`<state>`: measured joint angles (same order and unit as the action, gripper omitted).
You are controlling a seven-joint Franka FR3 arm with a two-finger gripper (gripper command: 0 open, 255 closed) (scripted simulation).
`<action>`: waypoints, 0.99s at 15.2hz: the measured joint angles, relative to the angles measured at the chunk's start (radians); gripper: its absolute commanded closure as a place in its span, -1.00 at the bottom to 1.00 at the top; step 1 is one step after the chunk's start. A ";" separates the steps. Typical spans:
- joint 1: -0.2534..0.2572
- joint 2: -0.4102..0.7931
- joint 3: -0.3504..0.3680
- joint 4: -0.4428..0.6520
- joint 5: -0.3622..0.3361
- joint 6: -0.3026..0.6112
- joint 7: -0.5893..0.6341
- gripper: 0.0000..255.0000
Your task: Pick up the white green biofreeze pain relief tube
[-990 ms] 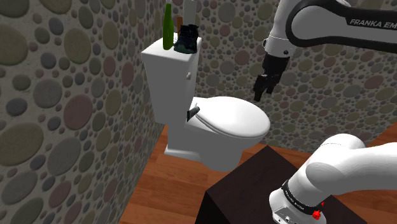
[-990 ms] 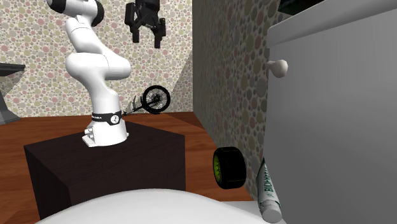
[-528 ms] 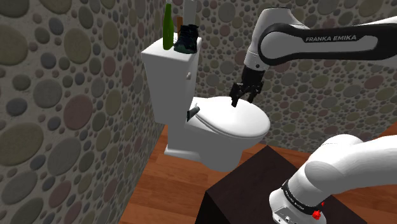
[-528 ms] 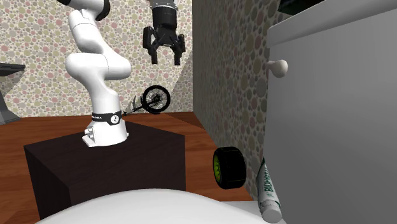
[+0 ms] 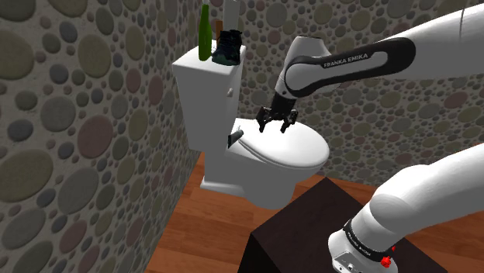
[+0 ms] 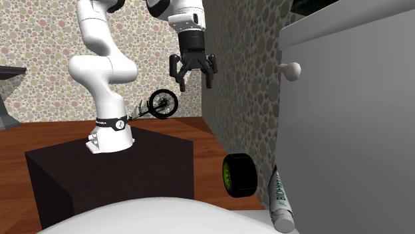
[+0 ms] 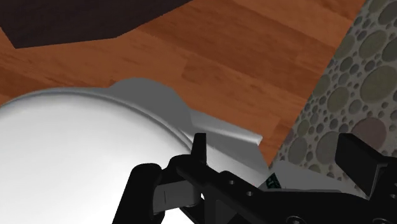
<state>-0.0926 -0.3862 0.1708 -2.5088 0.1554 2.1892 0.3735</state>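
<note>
Over the toilet lid (image 5: 295,151): gripper (image 5: 278,124) spread open, nothing held.
The white-and-green tube (image 6: 280,199) is seen leaned against the tank (image 6: 346,133) at the back of the seat, just beside a black wheel-like thing (image 6: 241,175) with a green rim. The tube isn't touched by the gripper.

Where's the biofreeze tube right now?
Second exterior view's lower right: the tube stands against the toilet tank, just right of a black-and-green wheel.
</note>
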 measured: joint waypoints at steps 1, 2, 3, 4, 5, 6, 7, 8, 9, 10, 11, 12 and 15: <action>-0.004 0.034 0.009 0.008 0.006 0.037 0.031 -1.00; -0.009 0.072 0.017 0.022 0.011 0.071 0.062 -1.00; -0.016 0.105 0.019 0.020 0.015 0.114 0.083 -1.00; -0.021 0.143 0.024 0.034 0.017 0.149 0.112 -1.00; -0.026 0.186 0.031 0.055 0.017 0.182 0.144 -1.00; -0.034 0.225 0.031 0.070 0.017 0.216 0.167 -1.00; -0.037 0.258 0.034 0.084 0.017 0.246 0.196 -1.00; -0.043 0.293 0.033 0.102 0.015 0.273 0.220 -1.00; -0.047 0.334 0.034 0.121 0.013 0.305 0.249 -1.00; -0.049 0.378 0.035 0.141 0.009 0.340 0.278 -1.00; -0.050 0.419 0.034 0.164 0.003 0.369 0.310 -1.00; -0.053 0.450 0.030 0.181 0.002 0.393 0.336 -1.00; -0.055 0.564 0.013 0.257 -0.007 0.462 0.410 -1.00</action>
<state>-0.1478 0.1774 0.1833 -2.2519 0.1483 2.6510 0.7836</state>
